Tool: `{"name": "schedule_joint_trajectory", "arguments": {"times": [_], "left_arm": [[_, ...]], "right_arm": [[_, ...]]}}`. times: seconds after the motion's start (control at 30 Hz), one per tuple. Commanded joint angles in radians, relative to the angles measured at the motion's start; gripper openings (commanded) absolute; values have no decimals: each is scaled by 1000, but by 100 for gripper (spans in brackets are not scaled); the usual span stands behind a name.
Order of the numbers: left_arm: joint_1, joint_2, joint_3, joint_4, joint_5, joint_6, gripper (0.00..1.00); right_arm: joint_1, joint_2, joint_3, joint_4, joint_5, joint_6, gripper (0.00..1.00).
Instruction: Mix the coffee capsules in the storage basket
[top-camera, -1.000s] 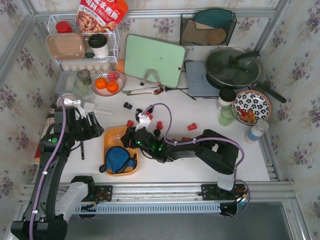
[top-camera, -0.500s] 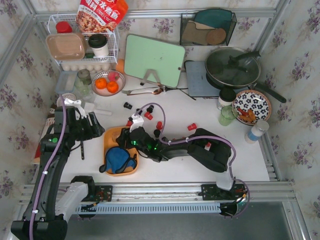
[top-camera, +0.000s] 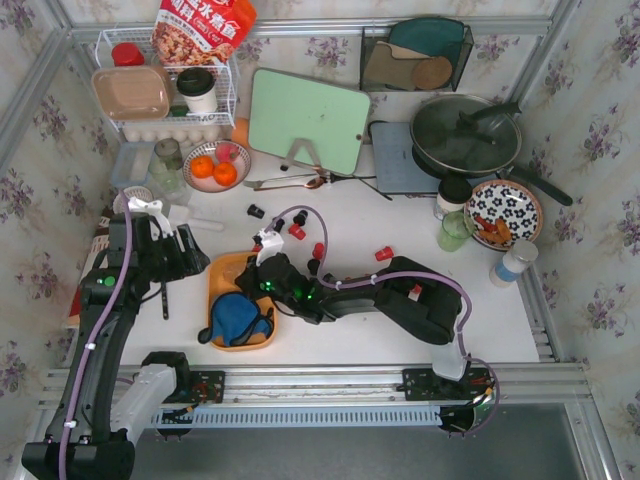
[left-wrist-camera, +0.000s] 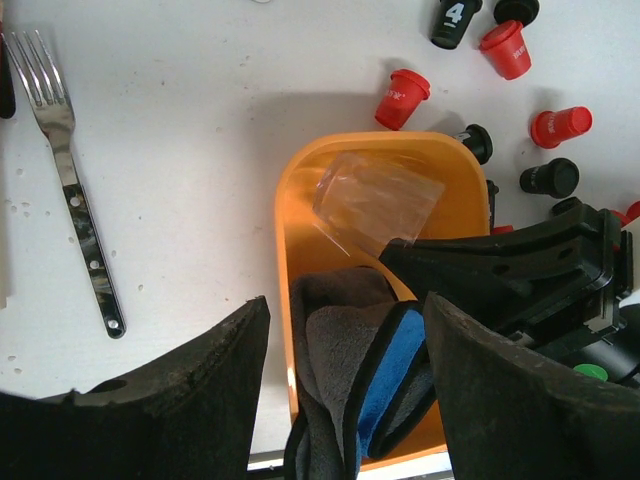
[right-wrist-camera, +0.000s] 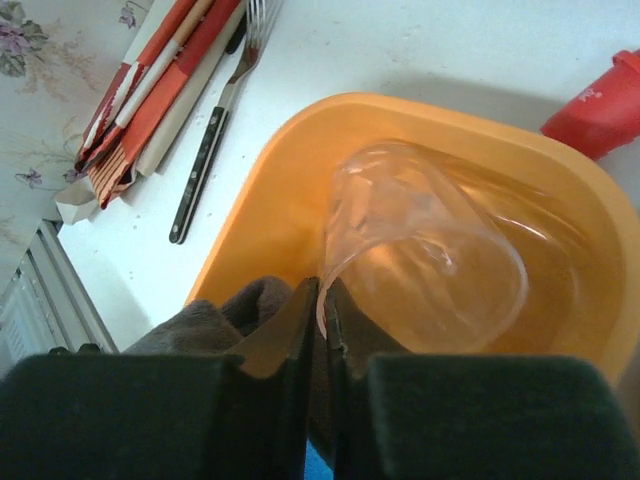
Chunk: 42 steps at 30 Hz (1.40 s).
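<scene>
The orange storage basket sits at the front left of the table. Inside it lie a blue and grey cloth and a clear plastic cup on its side. Red and black coffee capsules are scattered on the table behind and to the right of the basket; several show in the left wrist view and one red capsule in the right wrist view. My right gripper reaches into the basket and is shut on the cup's rim. My left gripper hangs open beside the basket's back left corner, holding nothing.
A fork and a black-handled knife lie left of the basket. Behind stand a bowl of oranges, a green cutting board, a pan, a patterned plate and a white wire rack.
My right gripper has moved left into the basket and closed on the clear cup's rim. The left arm has not moved.
</scene>
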Motion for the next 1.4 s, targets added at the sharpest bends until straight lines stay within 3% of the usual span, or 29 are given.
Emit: {"name": "schedule_joint_trajectory", "arguments": {"times": [0.0,0.03,0.5,0.93,1.1,1.37], "left_arm": [[1,-3,-3,19,12,-8,66],[1,-3,-3,19,12,-7,66],[1,-11,-5,19,12,-6,66],[1,-10,-5,22,21,-9,66],[1,-7,-5,22,25,-9,66],[1,2,-5,25,32,-11,66]], "right_arm": [[0,-10,13,12,2,-32,4],[1,-13,15,10,0,-38,0],[1,-159,62,-176,25,-224,0],[-29,-384,79,-465,472,-617,0],[-197,-387,137,-635,545,-688,0],[-562,-240,273,-909,396,-705,0]]}}
